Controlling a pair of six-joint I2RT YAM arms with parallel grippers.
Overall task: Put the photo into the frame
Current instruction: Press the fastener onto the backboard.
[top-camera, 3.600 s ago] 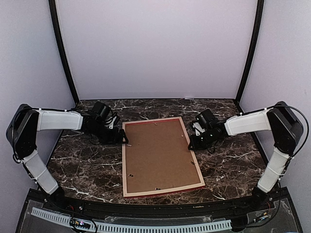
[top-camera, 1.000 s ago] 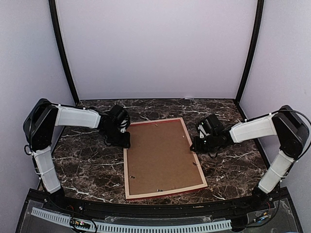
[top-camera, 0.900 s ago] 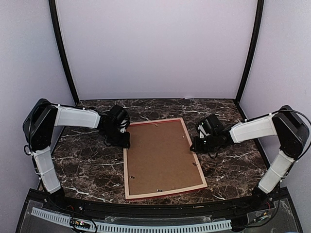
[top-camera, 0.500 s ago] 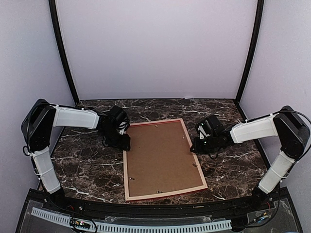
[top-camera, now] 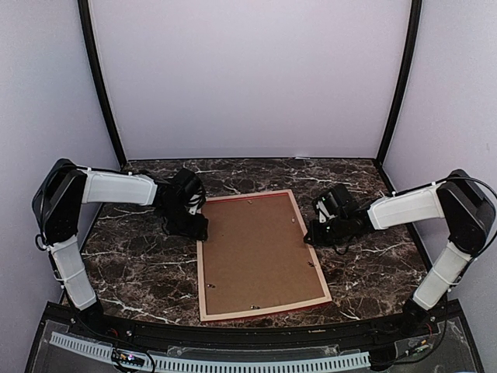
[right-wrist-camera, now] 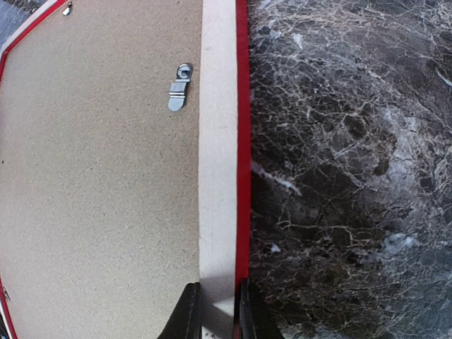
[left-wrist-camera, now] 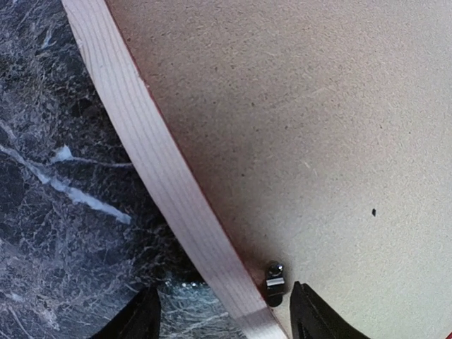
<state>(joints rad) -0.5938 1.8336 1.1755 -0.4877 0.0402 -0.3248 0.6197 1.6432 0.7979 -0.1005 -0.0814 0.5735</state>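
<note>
The frame [top-camera: 200,268] lies face down on the marble table, pale wood back up and a red edge showing. The brown backing board [top-camera: 256,249] sits inside it. The photo is hidden. My left gripper [top-camera: 200,227] is open at the frame's far left corner. In the left wrist view its fingers [left-wrist-camera: 141,318] stand apart on either side of the pale rail [left-wrist-camera: 155,162], beside a small metal clip [left-wrist-camera: 274,282]. My right gripper [top-camera: 309,233] is shut on the frame's right rail [right-wrist-camera: 217,141], one finger at the inner edge and one on the red outer edge.
Dark marble table [top-camera: 140,264] extends on both sides of the frame. Another metal turn clip [right-wrist-camera: 179,87] sits on the backing board [right-wrist-camera: 92,183] near the right rail. Pale walls and black corner posts [top-camera: 97,85] enclose the back and sides.
My left gripper's jaws have closed somewhat around the left rail over the last second. The frame and the right arm have stayed nearly still.
</note>
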